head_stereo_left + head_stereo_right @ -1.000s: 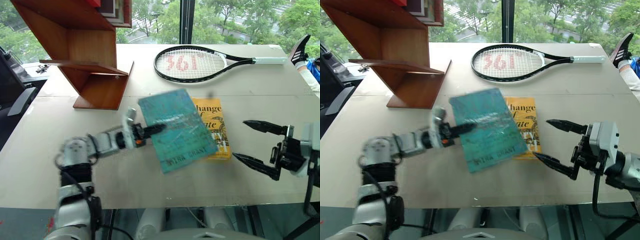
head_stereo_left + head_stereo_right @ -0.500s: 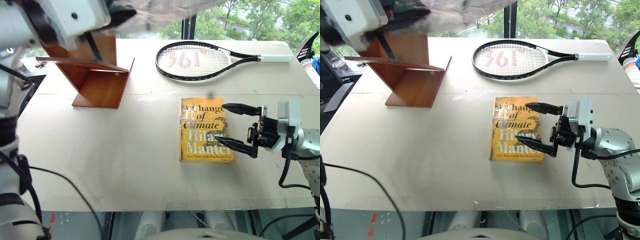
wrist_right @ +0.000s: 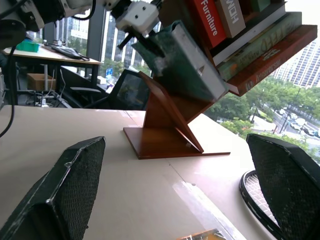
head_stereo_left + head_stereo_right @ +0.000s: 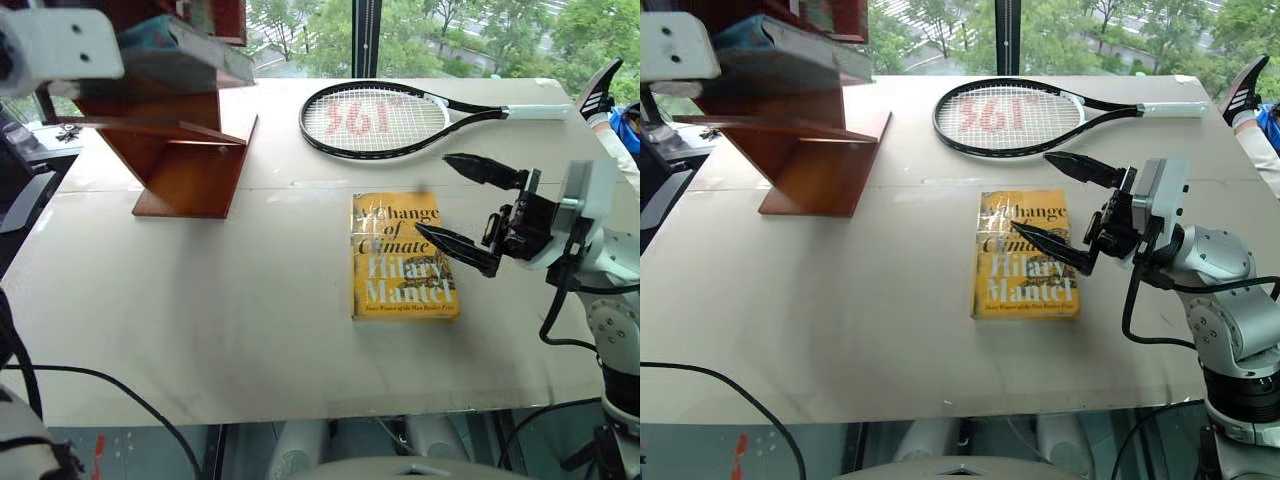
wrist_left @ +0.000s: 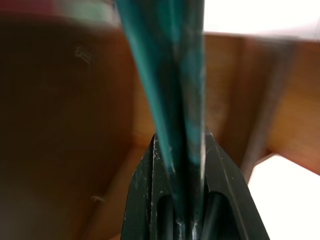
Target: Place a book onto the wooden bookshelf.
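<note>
The teal-green book (image 4: 175, 50) is raised at the far left, tilted, up against a slanted board of the reddish-brown wooden bookshelf (image 4: 190, 170). My left gripper (image 5: 180, 140) is shut on the book's edge (image 5: 170, 90), with brown shelf boards close behind it. The right wrist view also shows the book (image 3: 175, 65) against the bookshelf (image 3: 165, 130); whether it rests on the board I cannot tell. At the right, my right gripper (image 4: 432, 194) stands open and holds nothing, hovering over the yellow book's right edge.
A yellow Hilary Mantel book (image 4: 403, 255) lies flat mid-table. Behind it lies a black tennis racket (image 4: 380, 120). Several books (image 3: 240, 30) stand on the shelf's upper board. A person's shoe (image 4: 600, 95) shows at the far right edge.
My left arm lifted the teal book off the yellow one and swung it up to the shelf. The right gripper, still open, rose and moved left over the yellow book.
</note>
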Controlling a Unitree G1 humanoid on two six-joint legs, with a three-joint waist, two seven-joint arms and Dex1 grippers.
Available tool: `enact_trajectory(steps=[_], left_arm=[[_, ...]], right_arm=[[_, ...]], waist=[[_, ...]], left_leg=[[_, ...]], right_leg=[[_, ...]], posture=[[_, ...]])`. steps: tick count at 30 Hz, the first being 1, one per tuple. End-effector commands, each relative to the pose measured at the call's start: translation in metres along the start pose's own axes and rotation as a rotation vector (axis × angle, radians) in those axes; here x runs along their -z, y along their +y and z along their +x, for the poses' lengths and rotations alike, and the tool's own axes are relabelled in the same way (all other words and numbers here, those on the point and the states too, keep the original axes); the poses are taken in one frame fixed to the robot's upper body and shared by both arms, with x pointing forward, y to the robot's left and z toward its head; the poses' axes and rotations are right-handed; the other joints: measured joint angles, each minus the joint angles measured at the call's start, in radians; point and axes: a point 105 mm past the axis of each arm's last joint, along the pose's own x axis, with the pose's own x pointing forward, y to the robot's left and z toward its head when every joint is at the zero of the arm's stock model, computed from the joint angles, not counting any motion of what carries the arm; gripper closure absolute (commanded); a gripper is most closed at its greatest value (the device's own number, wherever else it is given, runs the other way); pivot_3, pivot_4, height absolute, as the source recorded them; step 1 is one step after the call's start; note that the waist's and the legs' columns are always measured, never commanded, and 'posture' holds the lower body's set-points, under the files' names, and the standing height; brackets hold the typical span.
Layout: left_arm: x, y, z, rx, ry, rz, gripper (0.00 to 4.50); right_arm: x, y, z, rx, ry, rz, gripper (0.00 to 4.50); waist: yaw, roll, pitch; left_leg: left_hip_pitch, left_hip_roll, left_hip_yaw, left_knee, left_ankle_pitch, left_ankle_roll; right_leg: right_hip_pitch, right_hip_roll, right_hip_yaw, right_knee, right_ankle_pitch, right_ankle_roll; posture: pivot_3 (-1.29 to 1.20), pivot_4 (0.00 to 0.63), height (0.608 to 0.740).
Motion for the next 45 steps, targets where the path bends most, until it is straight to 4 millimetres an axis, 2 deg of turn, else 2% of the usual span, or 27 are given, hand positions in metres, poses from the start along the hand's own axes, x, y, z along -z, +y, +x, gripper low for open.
enact_trajectory(steps=[1, 6, 10, 20, 22, 23, 24, 25, 27, 29, 32, 35, 38, 39, 42, 45], left_arm=[[0.016, 0.001, -0.005, -0.010, 0.045, 0.018, 4.46], [0.028, -0.010, 0.003, 0.018, 0.062, -0.008, 4.46], [0.029, -0.015, 0.005, 0.035, 0.044, -0.018, 4.46], [0.038, -0.021, -0.005, 0.028, 0.037, -0.019, 4.46], [0.038, -0.019, -0.008, 0.026, 0.033, -0.041, 3.69], [0.036, -0.018, -0.010, 0.021, 0.027, -0.043, 3.50], [0.034, -0.016, -0.012, 0.014, 0.015, -0.038, 2.98], [0.028, -0.011, -0.014, -0.014, -0.009, -0.026, 2.71], [0.021, -0.006, -0.018, -0.047, -0.038, -0.014, 1.86], [0.011, -0.004, -0.027, -0.064, -0.107, -0.041, 1.07], [-0.026, 0.001, -0.048, -0.067, -0.327, -0.206, 1.07], [-0.079, -0.001, -0.078, 0.054, -0.586, -0.424, 1.07], [-0.139, -0.025, -0.112, 0.354, -0.840, -0.607, 1.07], [-0.152, -0.031, -0.117, 0.423, -0.897, -0.652, 1.07], [-0.170, -0.056, -0.103, 0.506, -0.948, -0.759, 1.07], [-0.185, -0.083, -0.065, 0.406, -0.971, -0.874, 1.07]], right_arm=[[-0.013, 0.008, 0.002, 0.004, -0.026, -0.034, 0.00], [-0.021, 0.013, 0.001, 0.007, -0.053, -0.022, 0.00], [-0.024, 0.016, -0.001, -0.001, -0.065, -0.006, 0.00], [-0.035, 0.011, 0.003, -0.015, -0.149, 0.035, 0.00], [-0.035, 0.010, 0.003, -0.020, -0.150, 0.036, 0.00], [-0.035, 0.010, 0.003, -0.024, -0.150, 0.037, 0.00], [-0.035, 0.010, 0.003, -0.028, -0.151, 0.038, 0.00], [-0.036, 0.009, 0.003, -0.031, -0.153, 0.040, 0.00], [-0.037, 0.009, 0.003, -0.033, -0.156, 0.042, 0.00], [-0.038, 0.008, 0.003, -0.033, -0.164, 0.043, 0.00], [-0.039, 0.006, 0.003, -0.035, -0.168, 0.044, 0.00], [-0.038, 0.004, 0.002, -0.035, -0.164, 0.043, 0.00], [-0.035, 0.002, 0.000, -0.037, -0.142, 0.042, 0.00], [-0.033, 0.000, -0.001, -0.035, -0.127, 0.041, 0.00], [-0.022, -0.005, -0.010, -0.002, -0.050, 0.039, 0.00], [0.001, -0.011, -0.030, 0.044, 0.121, 0.018, 0.00]], waist=[[-0.002, 0.000, 0.000], [-0.010, 0.000, 0.000], [-0.010, 0.000, 0.000], [-0.012, 0.000, -0.001], [-0.013, 0.000, -0.001], [-0.014, 0.000, -0.001], [-0.013, 0.000, -0.001], [-0.012, 0.000, -0.001], [-0.008, -0.001, -0.001], [-0.005, -0.001, -0.001], [-0.007, -0.002, -0.001], [-0.006, -0.004, -0.001], [-0.009, -0.004, -0.001], [-0.010, -0.003, -0.001], [-0.007, 0.003, -0.004], [0.001, 0.006, -0.005]], left_leg=[[0.000, 0.000, 0.000, 0.000, 0.000, 0.000], [0.002, 0.000, 0.003, 0.000, 0.000, 0.000], [0.004, 0.001, 0.003, 0.000, 0.000, 0.000], [0.005, 0.003, 0.005, 0.000, 0.000, 0.000], [0.005, 0.003, 0.005, 0.000, 0.000, 0.000], [0.005, 0.003, 0.005, 0.000, 0.000, 0.000], [0.005, 0.003, 0.005, 0.000, 0.000, 0.000], [0.004, 0.003, 0.005, 0.000, 0.000, 0.000], [0.002, 0.003, 0.005, 0.000, 0.000, 0.000], [0.000, 0.003, 0.005, 0.001, 0.000, 0.000], [-0.001, 0.002, 0.007, 0.001, 0.000, 0.000], [-0.001, 0.003, 0.007, 0.002, 0.000, 0.000], [0.000, 0.003, 0.007, 0.002, 0.000, 0.000], [0.000, 0.003, 0.007, 0.002, 0.000, 0.000], [0.004, 0.003, 0.008, 0.002, 0.000, 0.000], [0.012, 0.003, 0.007, 0.001, 0.000, 0.000]], right_leg=[[0.000, 0.000, 0.000, 0.000, 0.000, 0.000], [-0.002, 0.000, 0.001, 0.004, 0.000, 0.000], [-0.001, 0.002, 0.002, 0.006, 0.000, 0.000], [-0.001, 0.002, 0.004, 0.007, 0.000, 0.000], [-0.001, 0.003, 0.004, 0.007, 0.000, 0.000], [-0.001, 0.003, 0.004, 0.007, 0.000, 0.000], [-0.001, 0.003, 0.004, 0.006, 0.000, 0.000], [-0.002, 0.003, 0.004, 0.006, 0.000, 0.000], [-0.002, 0.002, 0.004, 0.004, 0.000, 0.000], [-0.003, 0.001, 0.004, 0.004, 0.000, 0.000], [-0.004, -0.002, 0.004, 0.003, 0.000, 0.000], [-0.004, -0.002, 0.003, 0.004, 0.000, 0.000], [-0.004, -0.001, 0.003, 0.004, 0.000, 0.000], [-0.004, -0.001, 0.003, 0.005, 0.000, 0.000], [-0.001, -0.001, 0.003, 0.006, 0.000, 0.000], [0.006, -0.001, 0.004, 0.006, 0.000, 0.000]], posture=[[0.00, 0.150, 0.740], [0.00, 0.150, 0.740], [0.00, 0.150, 0.740], [0.00, 0.150, 0.740], [0.00, 0.150, 0.740], [0.00, 0.150, 0.740], [0.00, 0.150, 0.740], [0.00, 0.150, 0.740], [0.00, 0.150, 0.740], [0.00, 0.150, 0.740], [0.00, 0.150, 0.740], [0.00, 0.150, 0.740], [0.00, 0.150, 0.740], [0.00, 0.150, 0.740], [0.00, 0.150, 0.740], [0.00, 0.150, 0.740]])
